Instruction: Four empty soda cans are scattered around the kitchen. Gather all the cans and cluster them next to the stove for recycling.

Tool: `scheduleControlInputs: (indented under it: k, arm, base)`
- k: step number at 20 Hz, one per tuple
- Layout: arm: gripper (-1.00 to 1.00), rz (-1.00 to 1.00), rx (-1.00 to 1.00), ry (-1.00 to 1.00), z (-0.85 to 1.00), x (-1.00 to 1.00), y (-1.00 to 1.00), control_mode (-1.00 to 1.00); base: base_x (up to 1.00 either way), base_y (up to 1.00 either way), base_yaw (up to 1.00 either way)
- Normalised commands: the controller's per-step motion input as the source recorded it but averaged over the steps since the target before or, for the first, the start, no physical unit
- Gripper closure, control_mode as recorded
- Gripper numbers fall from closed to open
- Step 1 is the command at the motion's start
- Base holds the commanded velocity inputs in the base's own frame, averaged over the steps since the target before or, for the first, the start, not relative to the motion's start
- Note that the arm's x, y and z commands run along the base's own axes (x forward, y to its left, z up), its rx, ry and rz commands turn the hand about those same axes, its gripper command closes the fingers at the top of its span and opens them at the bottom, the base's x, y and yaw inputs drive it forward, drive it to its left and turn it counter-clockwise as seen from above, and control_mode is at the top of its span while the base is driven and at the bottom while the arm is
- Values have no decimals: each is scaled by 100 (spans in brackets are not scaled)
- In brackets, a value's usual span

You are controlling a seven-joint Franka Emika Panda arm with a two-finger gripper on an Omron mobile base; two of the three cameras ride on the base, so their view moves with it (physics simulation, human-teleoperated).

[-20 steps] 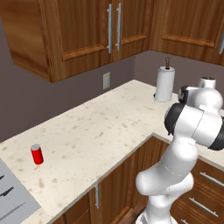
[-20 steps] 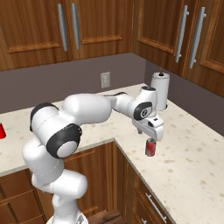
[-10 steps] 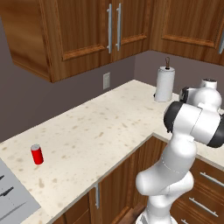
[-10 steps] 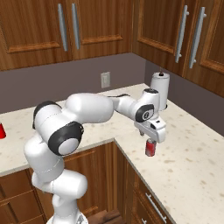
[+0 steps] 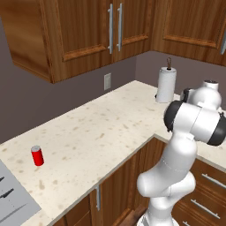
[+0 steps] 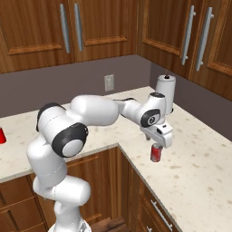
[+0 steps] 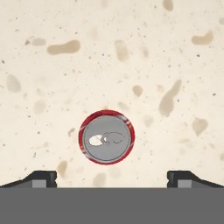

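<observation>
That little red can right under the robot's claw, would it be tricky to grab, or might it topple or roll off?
The red soda can stands upright, tall for its narrow base, so a sideways nudge would probably tip it, and its round body would then likely roll across the smooth counter. Being empty, it is probably light and easily dented. The open gripper hangs straight above its silvery top, which should help a centred grab.

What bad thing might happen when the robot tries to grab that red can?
The open gripper hangs right above the red can. In the hand view the can sits a little left of the middle between the fingertips, so one finger might touch first and tip it. The can also stands close to the counter edge, so a knocked can may roll off onto the floor.
</observation>
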Motion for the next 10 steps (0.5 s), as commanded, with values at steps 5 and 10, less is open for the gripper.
scheduleControlInputs:
  k: [5, 10]
  arm:
    - [-100, 0, 0, -1, -5, 9, -8, -100]
    - [-100, 0, 0, -1, -9, 9, -14, -100]
  base:
    - [0, 0, 0]
    - [0, 0, 0]
